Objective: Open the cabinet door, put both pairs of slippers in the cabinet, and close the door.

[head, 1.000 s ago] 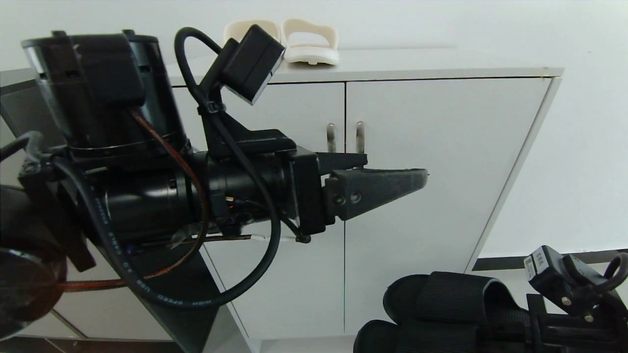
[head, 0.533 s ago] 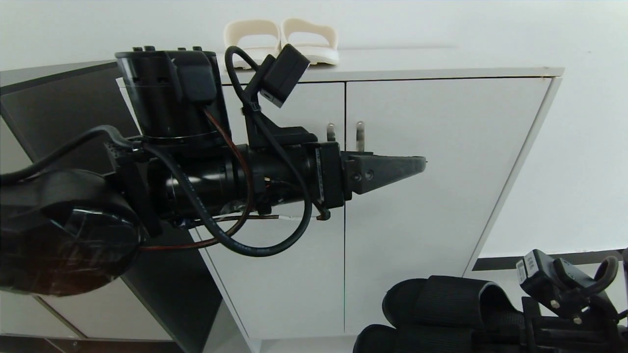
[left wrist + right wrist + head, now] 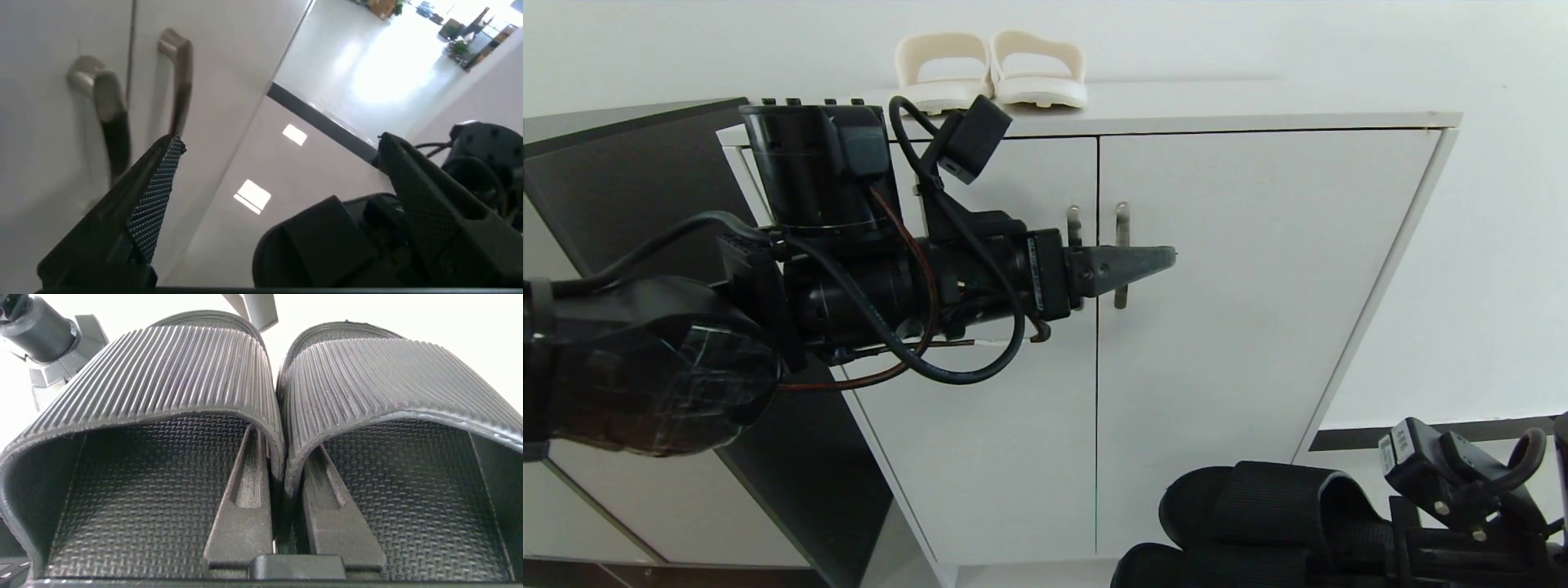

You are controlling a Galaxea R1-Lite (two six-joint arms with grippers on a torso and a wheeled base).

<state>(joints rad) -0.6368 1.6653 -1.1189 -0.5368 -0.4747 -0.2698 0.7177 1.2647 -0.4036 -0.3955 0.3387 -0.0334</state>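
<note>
The white cabinet has both doors closed, with two metal handles at the centre seam. A cream pair of slippers lies on its top. My left gripper is held level in front of the handles, its tip crossing the right door's handle. In the left wrist view the left gripper is open, one finger close beside the right handle. The black pair of slippers hangs low on the right. My right gripper is shut on the two touching inner walls of the black slippers.
A dark panel stands left of the cabinet. A white wall and a black floor strip lie to the right. Glossy open floor stretches beyond the cabinet.
My left arm has drawn toward the cabinet; its gripper tip has shifted left and up onto the right door's handle. The right arm and black slippers have barely moved.
</note>
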